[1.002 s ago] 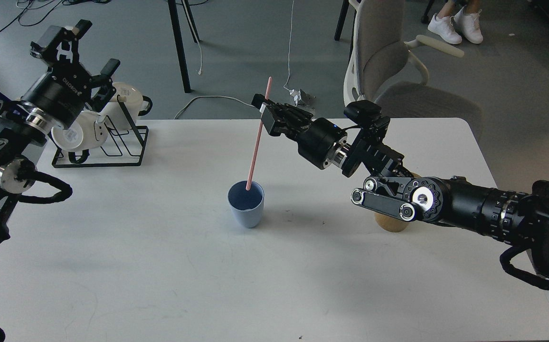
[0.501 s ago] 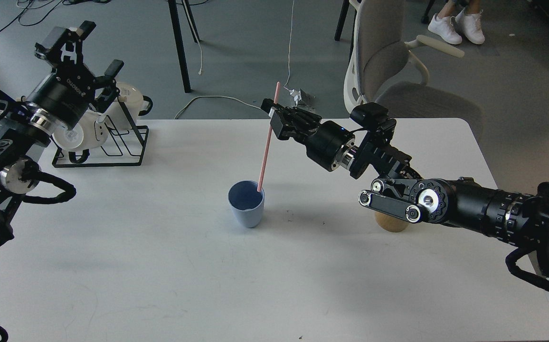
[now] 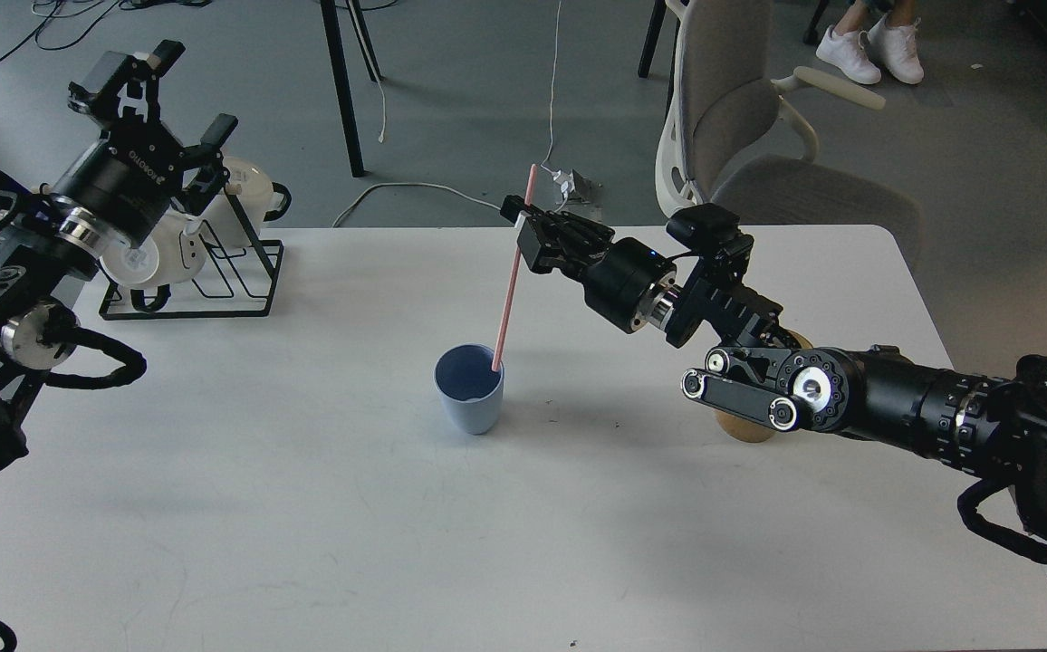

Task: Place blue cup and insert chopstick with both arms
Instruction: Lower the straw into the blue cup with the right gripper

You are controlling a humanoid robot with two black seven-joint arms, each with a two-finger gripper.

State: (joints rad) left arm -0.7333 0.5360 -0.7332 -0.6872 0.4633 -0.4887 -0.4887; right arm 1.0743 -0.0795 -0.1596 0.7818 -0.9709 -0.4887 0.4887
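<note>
The blue cup [image 3: 470, 391] stands upright on the white table [image 3: 306, 507], near its middle. The pink chopstick [image 3: 512, 277] leans steeply, its lower end inside the cup at the right rim and its top tilted to the right. My right gripper [image 3: 523, 231] is shut on the stick's upper part, above and right of the cup. My left gripper [image 3: 170, 91] is raised at the far left over the wire rack, its fingers spread open and empty.
A black wire rack [image 3: 216, 272] with white mugs [image 3: 238, 195] stands at the back left. A tan bamboo holder [image 3: 745, 424] stands under my right forearm. A grey chair [image 3: 741, 109] is behind the table's far edge.
My right gripper has moved right with the stick. The stick's lower end shifted from the cup's middle to its right rim. The left gripper stayed at the same height.
</note>
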